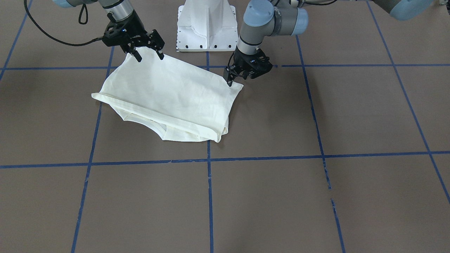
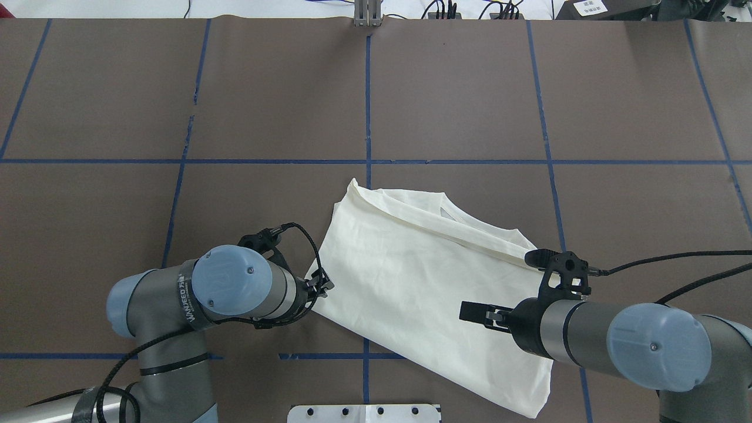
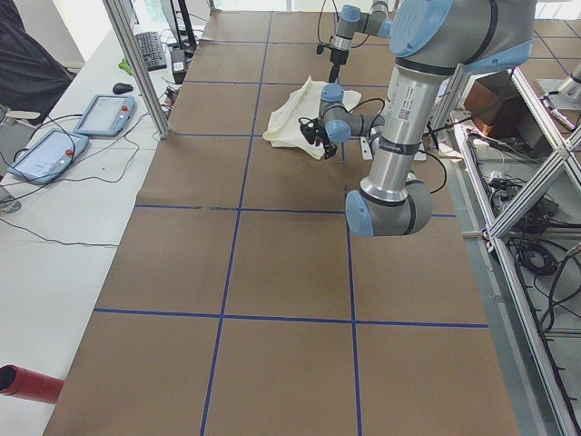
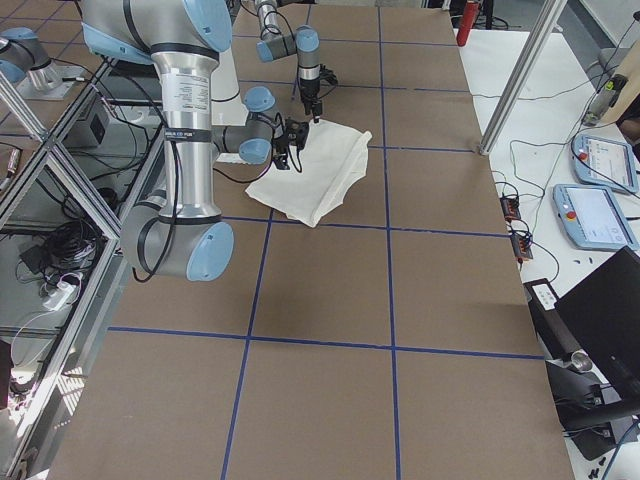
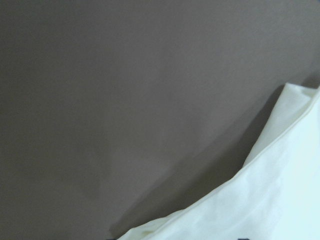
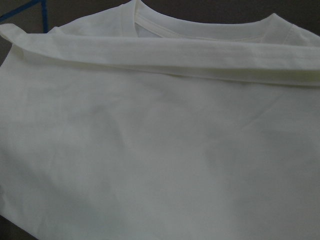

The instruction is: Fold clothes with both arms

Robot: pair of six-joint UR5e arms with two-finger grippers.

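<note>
I count one shirt, folded on the desk, near middle. Its long axis runs far-left to near-right, collar facing far. Two grippers: right gripper spread open over it, left gripper at its corner, and I cannot tell its state.

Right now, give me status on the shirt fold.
Right gripper open over one corner of shirt. Left gripper at opposite corner, jaws unclear. It lies folded, no print showing. Nothing in the way.

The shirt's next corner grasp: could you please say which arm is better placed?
Probably left: the left gripper sits low at a corner of the shirt; the right gripper, open, hangs above the cloth.
</note>
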